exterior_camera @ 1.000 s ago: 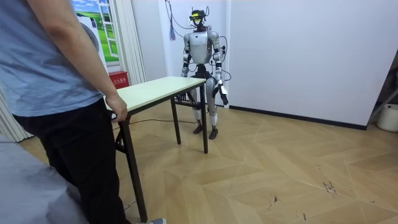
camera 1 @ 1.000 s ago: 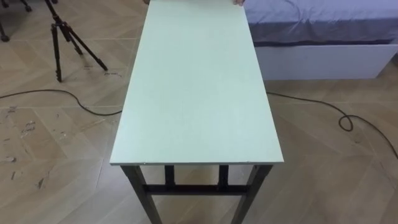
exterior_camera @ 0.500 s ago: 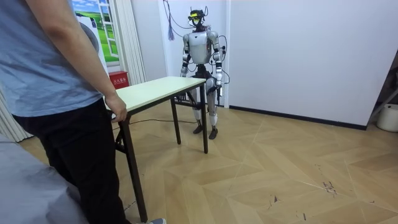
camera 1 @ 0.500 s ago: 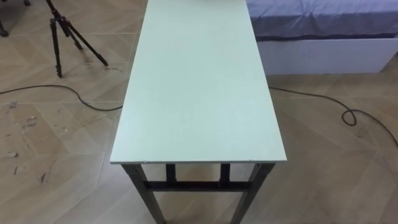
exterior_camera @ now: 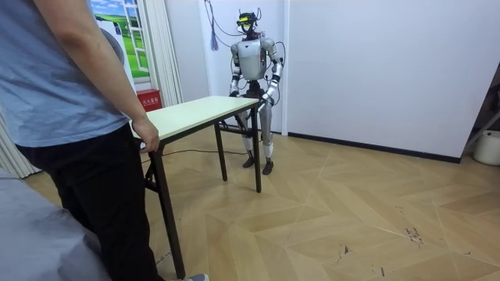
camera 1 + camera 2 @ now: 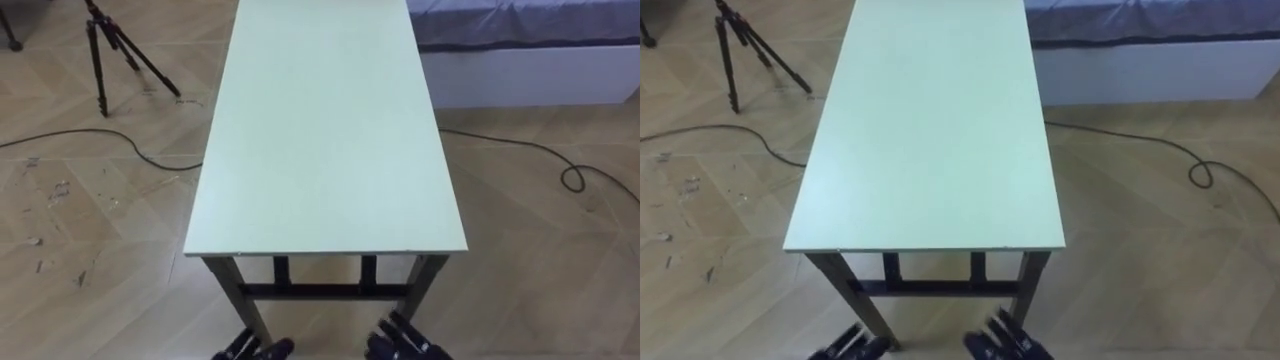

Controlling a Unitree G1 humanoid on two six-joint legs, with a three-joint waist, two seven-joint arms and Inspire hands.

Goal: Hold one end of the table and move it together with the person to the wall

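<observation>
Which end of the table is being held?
The end away from the robot: a person's hand grips the table there. The robot's left hand and right hand hover just in front of its end.

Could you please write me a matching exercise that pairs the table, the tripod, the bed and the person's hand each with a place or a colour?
Column one:
1. table
2. tripod
3. bed
4. person's hand

Column two:
A. on the floor, to the robot's left of the table
B. on the table's end farthest from the robot
C. pale green top on dark legs
D. purple cover, to the robot's right of the table

Pairs: 1-C, 2-A, 3-D, 4-B.
</observation>
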